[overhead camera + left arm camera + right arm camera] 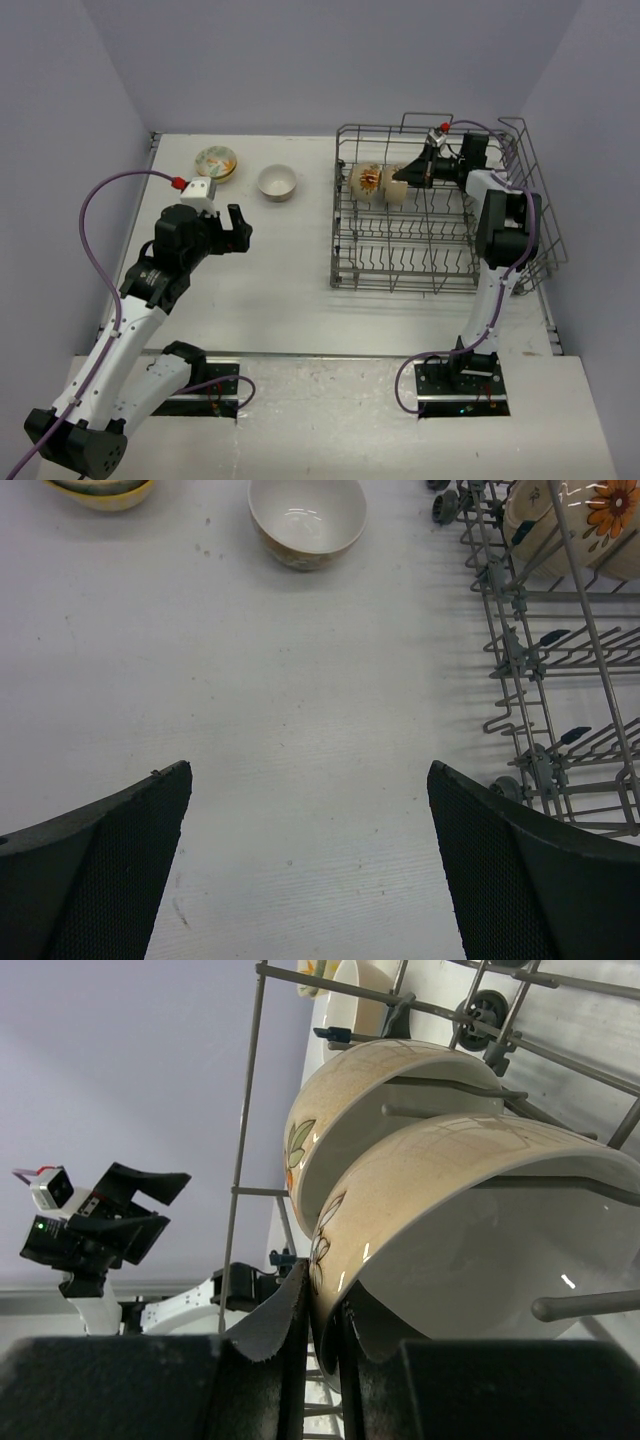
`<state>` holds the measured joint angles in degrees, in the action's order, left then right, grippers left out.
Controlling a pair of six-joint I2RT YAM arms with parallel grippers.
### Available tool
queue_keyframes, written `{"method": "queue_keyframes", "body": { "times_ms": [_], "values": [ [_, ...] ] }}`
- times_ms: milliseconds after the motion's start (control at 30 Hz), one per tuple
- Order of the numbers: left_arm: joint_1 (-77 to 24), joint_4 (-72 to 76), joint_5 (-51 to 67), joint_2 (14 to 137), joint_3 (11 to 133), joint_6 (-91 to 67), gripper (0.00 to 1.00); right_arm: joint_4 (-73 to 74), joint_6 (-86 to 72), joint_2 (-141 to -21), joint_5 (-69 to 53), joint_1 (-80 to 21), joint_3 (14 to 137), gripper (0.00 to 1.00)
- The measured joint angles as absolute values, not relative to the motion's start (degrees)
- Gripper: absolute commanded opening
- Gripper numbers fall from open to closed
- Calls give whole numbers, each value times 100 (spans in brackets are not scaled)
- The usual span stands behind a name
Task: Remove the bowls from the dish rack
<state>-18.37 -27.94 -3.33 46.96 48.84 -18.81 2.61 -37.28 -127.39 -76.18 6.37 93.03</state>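
The grey wire dish rack (pixel 440 262) stands at the right of the table. Two cream bowls stand on edge in its back row: one with an orange flower (pixel 367 181) and a nearer one (pixel 397 187). My right gripper (pixel 415 173) is shut on the rim of the nearer cream bowl (pixel 470 1230), one finger outside and one inside; the other bowl (pixel 370 1110) sits just behind it. A white bowl (pixel 277 182) and a stack of floral bowls (pixel 216 162) sit on the table at the far left. My left gripper (pixel 236 229) is open and empty above the table.
The rack's tines and raised wire handles (pixel 520 150) surround the right gripper. In the left wrist view the white bowl (pixel 307 520) lies ahead and the rack's edge (pixel 530 680) is at the right. The left arm (pixel 100 1225) shows through the rack wires.
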Motion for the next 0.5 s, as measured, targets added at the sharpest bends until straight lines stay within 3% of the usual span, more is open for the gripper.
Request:
{"method": "queue_keyframes", "body": {
  "times_ms": [500],
  "values": [
    [-1800, -2792, -331, 4678, 4884, -1883, 100, -1531, -5175, -12669, -7651, 652, 8777, 0]
  ]
}}
